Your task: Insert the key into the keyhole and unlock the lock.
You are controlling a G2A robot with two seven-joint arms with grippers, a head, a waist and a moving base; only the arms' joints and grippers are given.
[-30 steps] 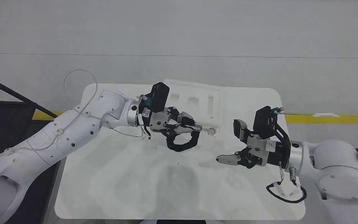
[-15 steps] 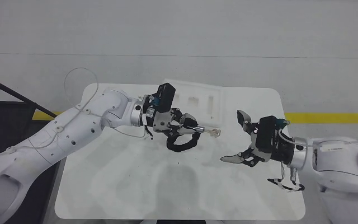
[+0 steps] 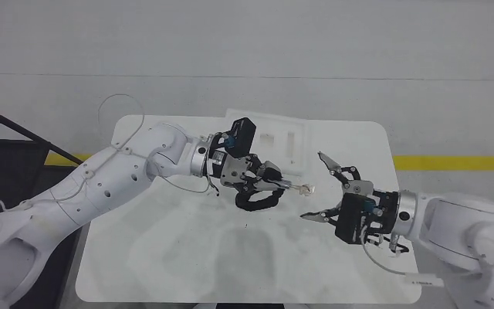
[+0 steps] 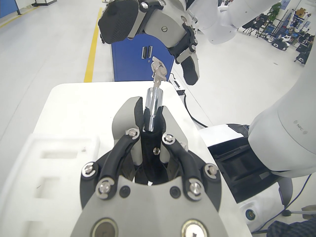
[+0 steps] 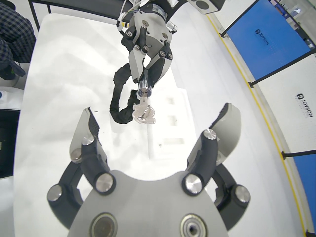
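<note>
My left jaws are clenched on the chrome cylinder [image 4: 153, 104] of the cable lock [image 5: 143, 88]. Its black fabric-covered cable loop [image 5: 118, 99] curves away beneath them toward the bench [image 3: 154, 255]; I cannot tell whether it touches. The key [image 5: 144, 114] sits in the keyhole [image 5: 143, 91] at the cylinder's free end, beyond my left jaws, with a small ring through its head. My right jaws are spread wide and grasp nothing. They face the key head, which lies about level with their tips, between the two pads and apart from both. The bench is white with rounded corners. A white foam tray [image 3: 278, 131] with rectangular cut-outs lies on it just beyond my left jaws. Around it are pale grey floor, a yellow floor line [image 3: 440, 163], a blue cabinet [image 4: 138, 60] and blue panels [image 5: 266, 43].
</note>
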